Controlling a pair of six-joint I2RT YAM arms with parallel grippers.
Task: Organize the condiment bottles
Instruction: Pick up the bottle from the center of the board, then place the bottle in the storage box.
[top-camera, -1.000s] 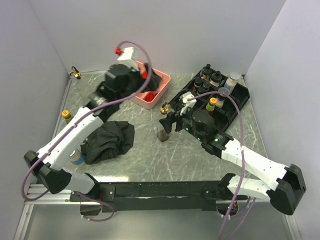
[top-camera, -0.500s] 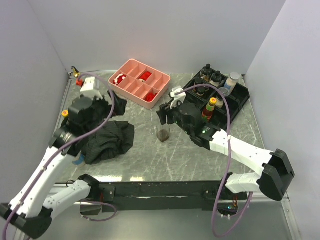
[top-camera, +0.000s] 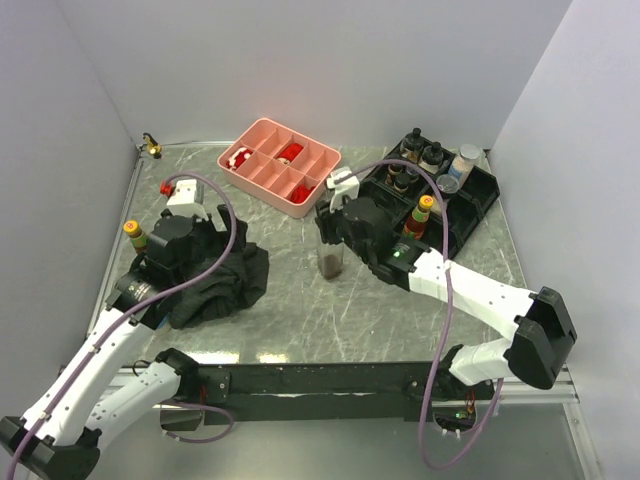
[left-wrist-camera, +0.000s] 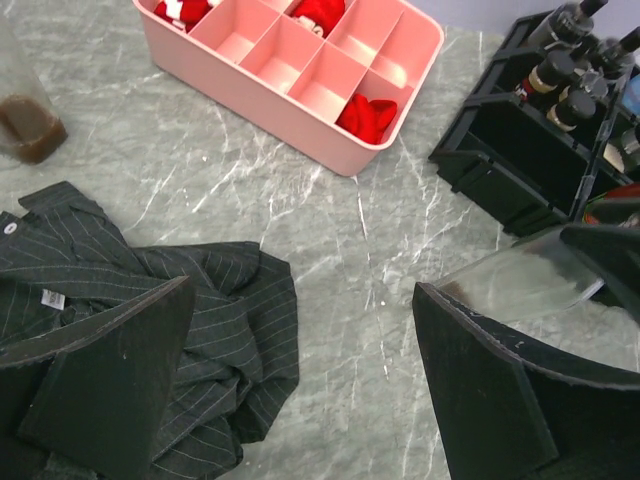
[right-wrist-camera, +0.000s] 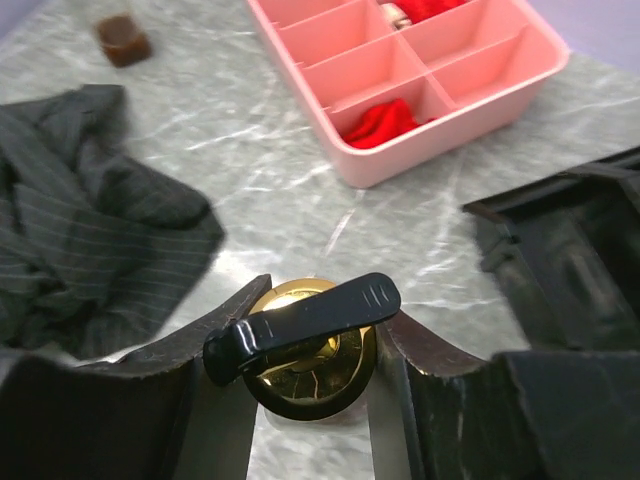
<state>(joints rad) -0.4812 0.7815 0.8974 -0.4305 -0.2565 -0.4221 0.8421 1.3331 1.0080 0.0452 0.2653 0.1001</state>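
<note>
The left end effector (left-wrist-camera: 300, 295) hangs wide open and empty above the black cloth (top-camera: 225, 280) at the left of the desk (top-camera: 330, 310). At centre a tall clear bottle (top-camera: 328, 258) stands upright, long axis vertical, directly beneath the right end effector (right-wrist-camera: 310, 335), whose jaws are clamped from the side just under its gold spout (right-wrist-camera: 305, 365). The black rack (top-camera: 480, 195) of bottles lies just to the right, making the right arm the nearer for the carry.
</note>
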